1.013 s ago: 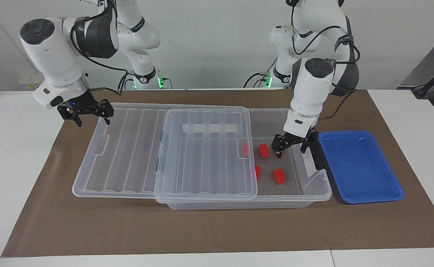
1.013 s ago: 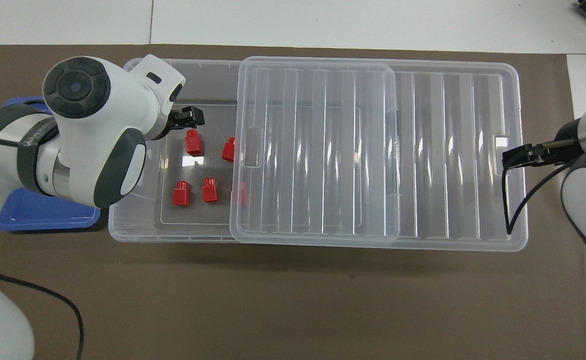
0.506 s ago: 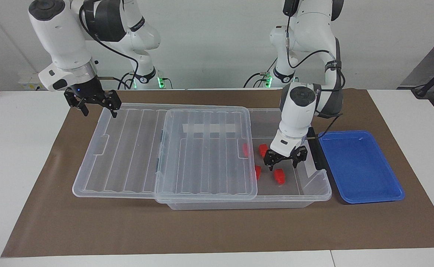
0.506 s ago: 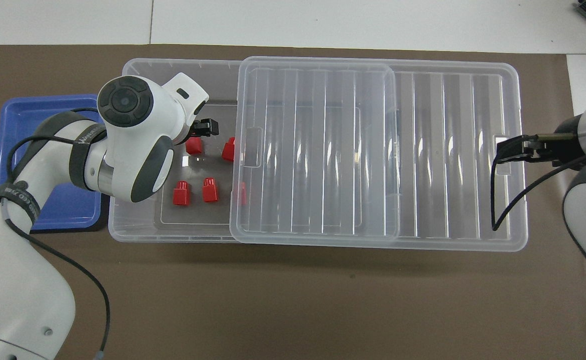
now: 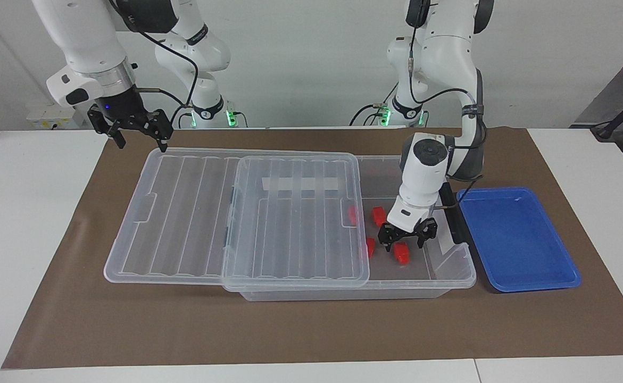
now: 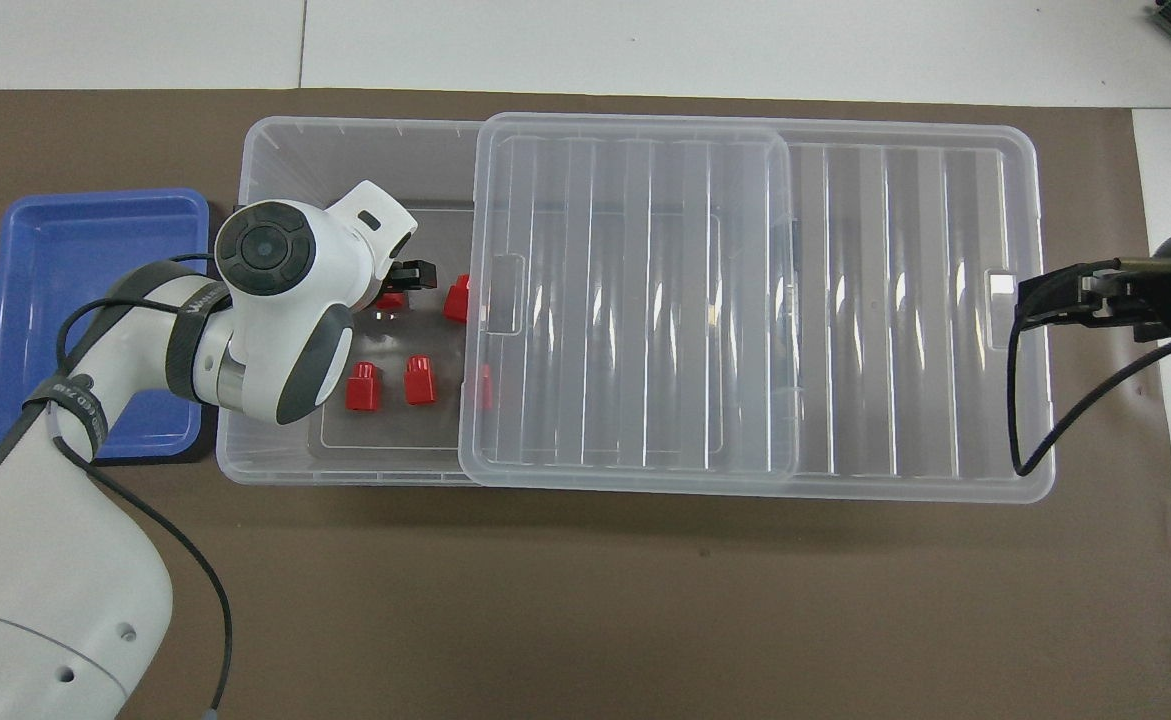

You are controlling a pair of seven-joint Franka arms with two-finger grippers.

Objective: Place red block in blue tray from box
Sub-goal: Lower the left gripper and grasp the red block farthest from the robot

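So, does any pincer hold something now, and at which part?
Nothing is held. The left pincer hangs open over a red block in the box; the right pincer is open and empty.

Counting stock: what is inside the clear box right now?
Five red blocks lie in the box, two partly under the slid-aside lid. The open left gripper is down among them, holding none. Under the lid I cannot rule out more.

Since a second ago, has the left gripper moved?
Yes. The left gripper has dropped inside the box, almost straight down, to over a red block.
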